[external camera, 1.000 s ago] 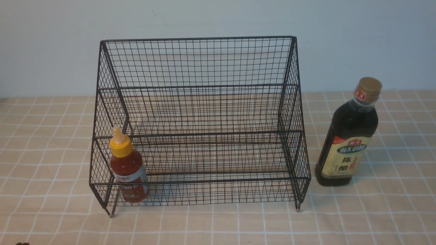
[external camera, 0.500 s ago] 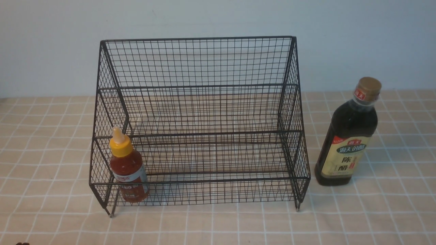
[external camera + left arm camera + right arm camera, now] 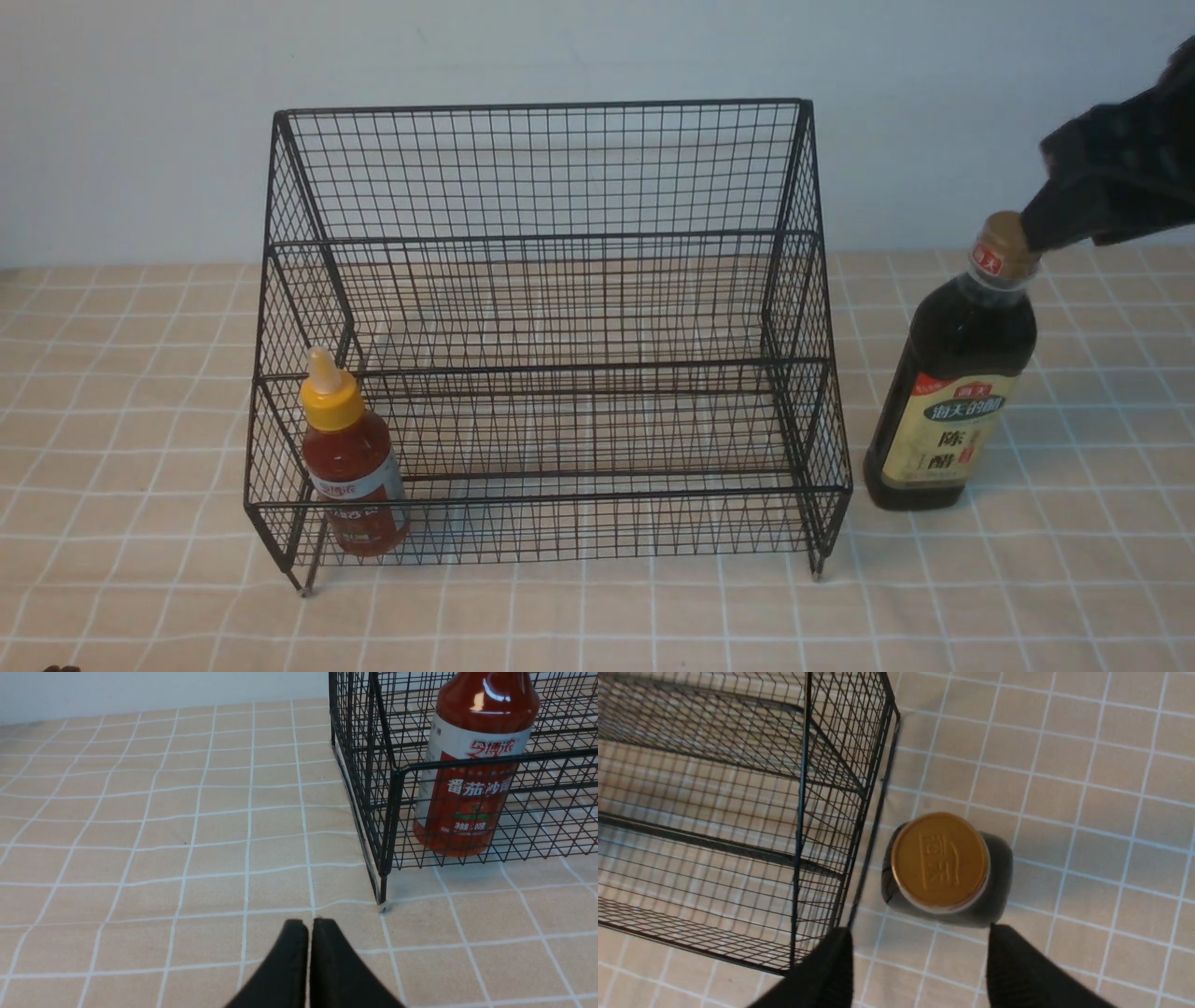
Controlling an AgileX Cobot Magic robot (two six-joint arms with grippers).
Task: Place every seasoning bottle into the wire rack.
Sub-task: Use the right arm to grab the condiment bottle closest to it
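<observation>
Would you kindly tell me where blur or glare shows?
Front view: the right gripper looks blurred, the rest crisp. Left wrist view: a bright glint on the red-sauce bottle. Right wrist view: the wire rack is soft, the vinegar bottle sharp.

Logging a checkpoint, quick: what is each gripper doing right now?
Left gripper: shut, empty.
Right gripper: open over the vinegar bottle, holding nothing.

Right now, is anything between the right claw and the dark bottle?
Nothing visible: the right gripper hangs open above the vinegar bottle. Only the mesh side wall of the wire rack stands between the bottle and the shelves.
</observation>
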